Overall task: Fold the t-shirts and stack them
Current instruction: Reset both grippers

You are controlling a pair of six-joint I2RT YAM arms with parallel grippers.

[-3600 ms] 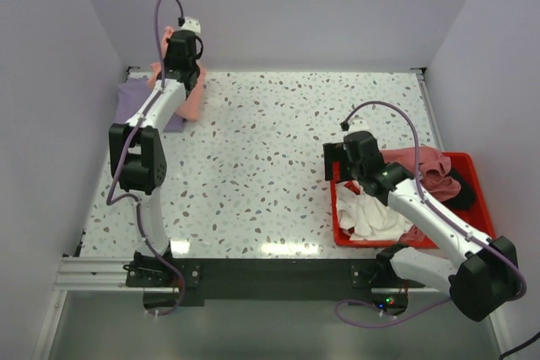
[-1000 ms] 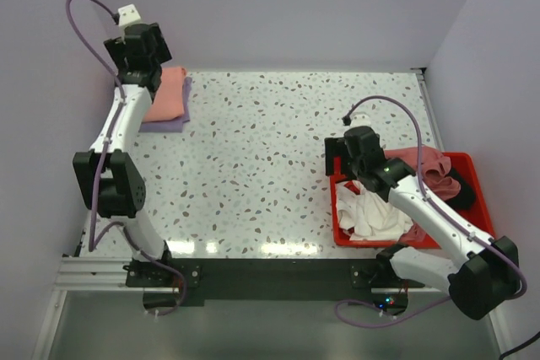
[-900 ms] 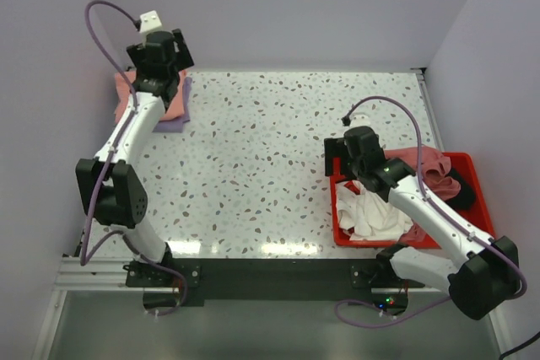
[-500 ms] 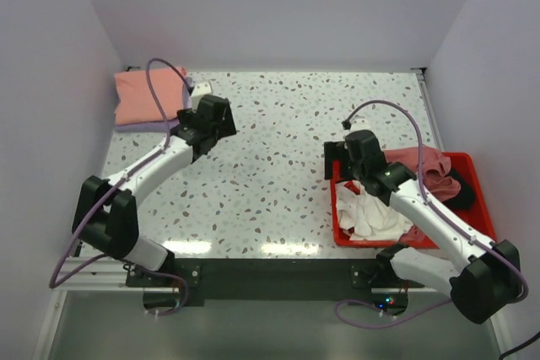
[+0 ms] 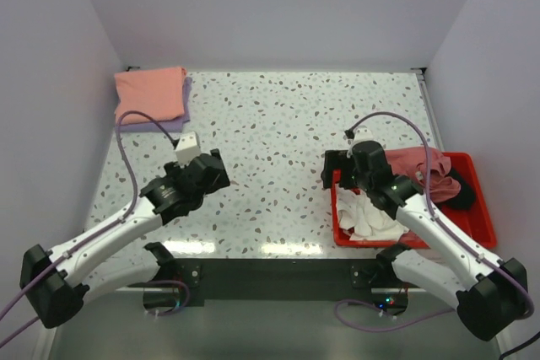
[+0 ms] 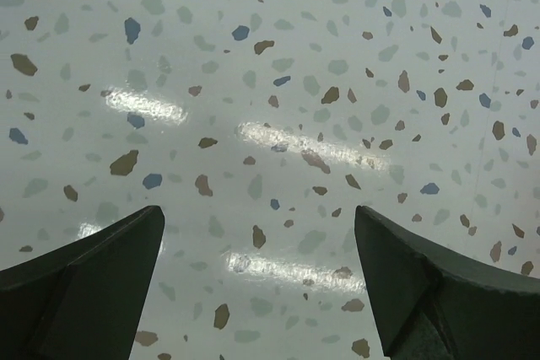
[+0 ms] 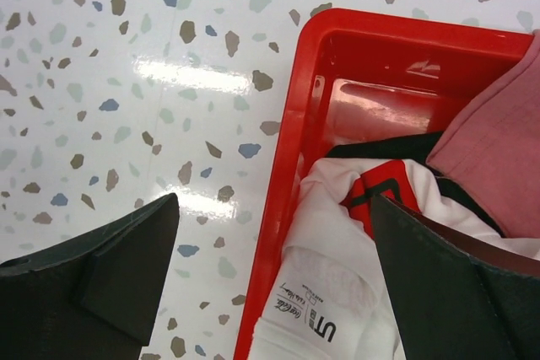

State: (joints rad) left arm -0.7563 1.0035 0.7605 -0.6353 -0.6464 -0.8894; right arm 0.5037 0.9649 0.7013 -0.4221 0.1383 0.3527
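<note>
Soft, light cotton is to be handled: the t-shirts will drape, bunch and stretch rather than keep any shape. A pinch on a collar, a hem or a doubled ridge of cloth is therefore judged safer than one on a single loose layer, and tangled neighbours may be dragged along.

The white t-shirt (image 7: 337, 284) lies crumpled in the near left part of the red bin (image 7: 297, 141), with a dusty pink t-shirt (image 5: 419, 166) and a black t-shirt (image 5: 462, 191) heaped beside it. A salmon-pink t-shirt (image 5: 150, 93) is laid folded on a lavender t-shirt (image 5: 175, 120) at the far left corner of the table (image 5: 278, 132).

The right end effector (image 7: 274, 200) is held released and empty over the bin's left rim. The left end effector (image 6: 257, 212) is likewise spread wide, with nothing between its fingers, above bare table.

A printed neck label on the white cloth is shown by the right wrist view and is not resolved from above. The folded stack and both arms are shown by the top view alone, and only speckled table is given by the left wrist view
</note>
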